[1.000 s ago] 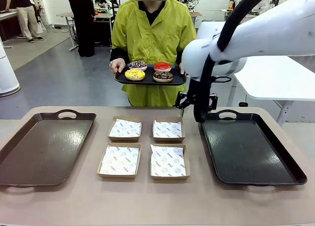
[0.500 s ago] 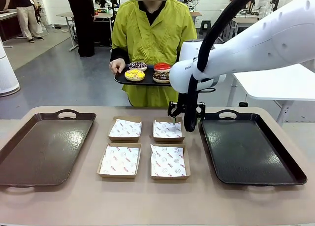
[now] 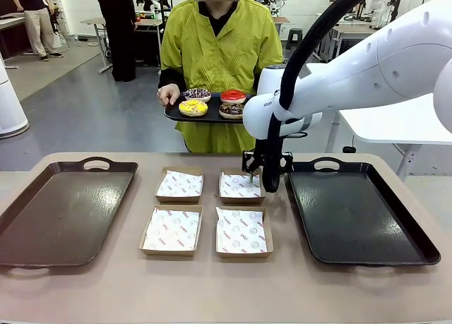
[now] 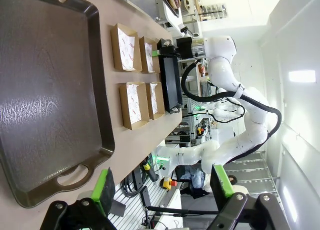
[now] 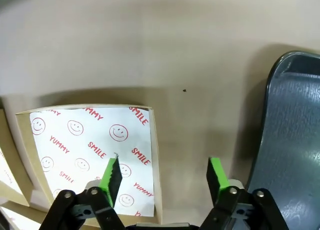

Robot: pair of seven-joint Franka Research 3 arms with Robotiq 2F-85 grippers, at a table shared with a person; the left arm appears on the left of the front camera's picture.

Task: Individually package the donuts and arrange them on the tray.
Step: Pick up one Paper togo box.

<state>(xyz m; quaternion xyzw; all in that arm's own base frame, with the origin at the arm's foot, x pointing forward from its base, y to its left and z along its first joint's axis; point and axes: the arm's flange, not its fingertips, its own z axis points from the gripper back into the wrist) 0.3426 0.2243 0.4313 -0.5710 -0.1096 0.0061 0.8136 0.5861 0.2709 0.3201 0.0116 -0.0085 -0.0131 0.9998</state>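
Dark plastic: two large trays (image 3: 63,211) flank four paper-lined boxes (image 3: 241,231). The right gripper (image 5: 162,170), fingers apart, straddles one box's edge. The left gripper (image 4: 161,172) is spread too. Four donuts (image 3: 193,107) sit on the person's small tray (image 3: 173,115).

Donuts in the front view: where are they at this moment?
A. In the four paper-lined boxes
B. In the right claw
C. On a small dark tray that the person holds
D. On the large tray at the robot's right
C: the four donuts lie together on the small dark tray, which the person's hand holds up.
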